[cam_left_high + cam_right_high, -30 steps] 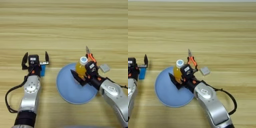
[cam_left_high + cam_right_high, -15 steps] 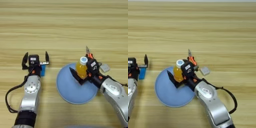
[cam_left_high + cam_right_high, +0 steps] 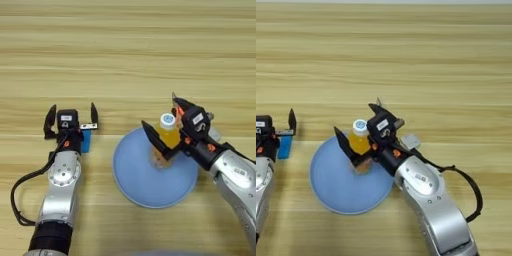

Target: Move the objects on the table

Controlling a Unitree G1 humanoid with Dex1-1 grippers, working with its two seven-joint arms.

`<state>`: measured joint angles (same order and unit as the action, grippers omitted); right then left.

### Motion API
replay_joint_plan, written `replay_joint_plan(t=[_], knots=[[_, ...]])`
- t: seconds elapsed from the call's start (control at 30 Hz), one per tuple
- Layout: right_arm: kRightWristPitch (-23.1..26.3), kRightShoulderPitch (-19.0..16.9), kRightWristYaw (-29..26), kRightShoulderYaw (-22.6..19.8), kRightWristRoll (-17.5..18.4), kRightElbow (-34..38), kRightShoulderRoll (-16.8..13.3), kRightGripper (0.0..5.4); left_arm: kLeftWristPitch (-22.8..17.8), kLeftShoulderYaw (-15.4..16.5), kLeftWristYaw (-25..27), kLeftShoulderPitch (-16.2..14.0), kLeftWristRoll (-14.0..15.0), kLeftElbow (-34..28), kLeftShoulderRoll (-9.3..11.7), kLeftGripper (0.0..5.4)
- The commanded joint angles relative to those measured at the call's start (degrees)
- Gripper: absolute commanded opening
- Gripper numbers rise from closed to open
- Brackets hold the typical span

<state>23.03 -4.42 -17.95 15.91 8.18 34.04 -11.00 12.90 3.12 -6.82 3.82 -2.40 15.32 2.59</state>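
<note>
So there's a round light-blue plate (image 3: 145,185) sitting lower centre of the frame on the wooden table (image 3: 128,55), and the little clear bottle (image 3: 166,135) of orange liquid with the white cap stands upright on the plate, just upper right of its middle. The right gripper (image 3: 161,129) comes in from the lower right with its two black fingers spread wide either side of the bottle; can't tell if they're actually touching it.

Over at centre left, the left gripper (image 3: 71,120) has its fingers open wide too, holding nothing. The bright-blue bar (image 3: 86,141) lies flat on the table just under its right-hand finger, tucked against the arm, well apart from the plate. A small grey block (image 3: 410,141) sits just right of the right gripper.
</note>
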Motion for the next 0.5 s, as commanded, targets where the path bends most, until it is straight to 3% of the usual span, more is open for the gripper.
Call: replay_joint_plan(t=[0.03,0.17,0.5], knots=[[0.9,0.7,0.6,-2.4,1.5,3.2,0.2,5.4,0.2,-0.1,-0.3,0.6,-0.8,0.4,-0.1,5.4],[-0.4,2.0,1.7,-6.8,2.0,3.8,-0.1,5.4,0.3,-0.2,-0.3,0.6,-0.8,0.5,-0.1,5.4],[-4.5,5.2,4.0,-24.1,6.4,-0.5,-1.5,5.4,0.8,-0.4,0.0,0.6,-0.8,0.4,-0.1,5.4]])
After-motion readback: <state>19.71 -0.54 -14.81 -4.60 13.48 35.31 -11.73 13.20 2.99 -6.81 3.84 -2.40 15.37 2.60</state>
